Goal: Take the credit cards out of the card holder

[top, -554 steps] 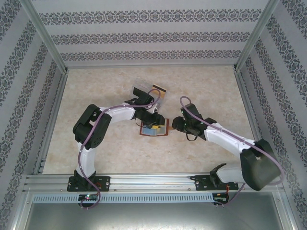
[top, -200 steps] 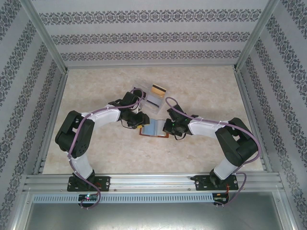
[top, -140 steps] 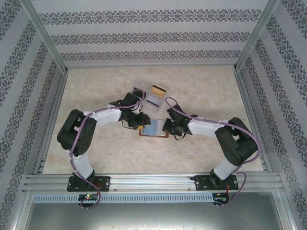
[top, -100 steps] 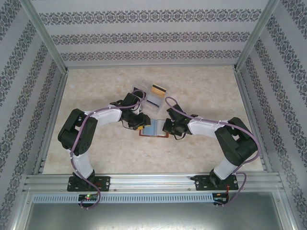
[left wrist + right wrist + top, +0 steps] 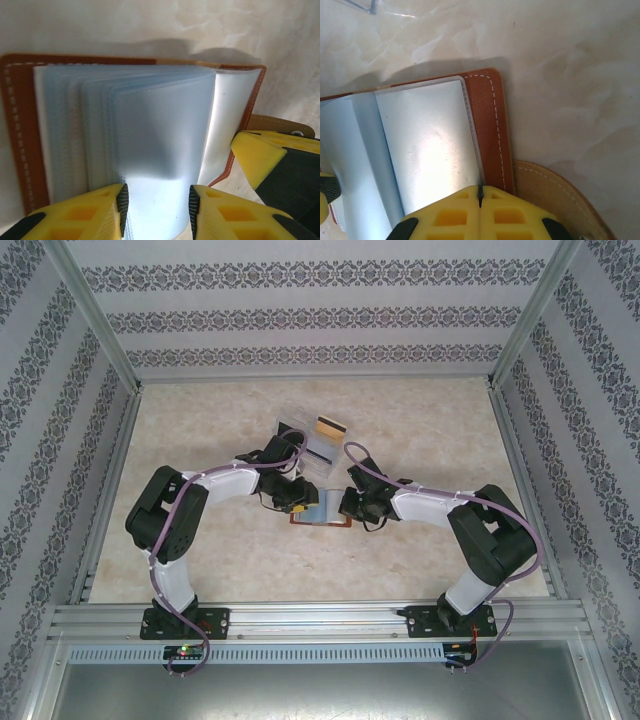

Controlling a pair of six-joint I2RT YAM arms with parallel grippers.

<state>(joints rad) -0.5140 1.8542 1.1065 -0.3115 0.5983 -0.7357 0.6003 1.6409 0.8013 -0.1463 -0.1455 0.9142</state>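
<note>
At mid-table, the left gripper [image 5: 156, 202] stood partly open astride a frosted sleeve [image 5: 160, 125] of the wallet [image 5: 17, 130]; the right gripper [image 5: 480, 195], closed, touched its right edge.

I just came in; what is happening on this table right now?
Two robot arms are working on a brown card holder lying open on the table. The right hand is shut and presses on its right edge, seemingly pinning it. The left hand is open, its fingers on either side of a frosted blue-grey sleeve in the fanned stack. Behind, a clear tray holds what look like cards.
</note>
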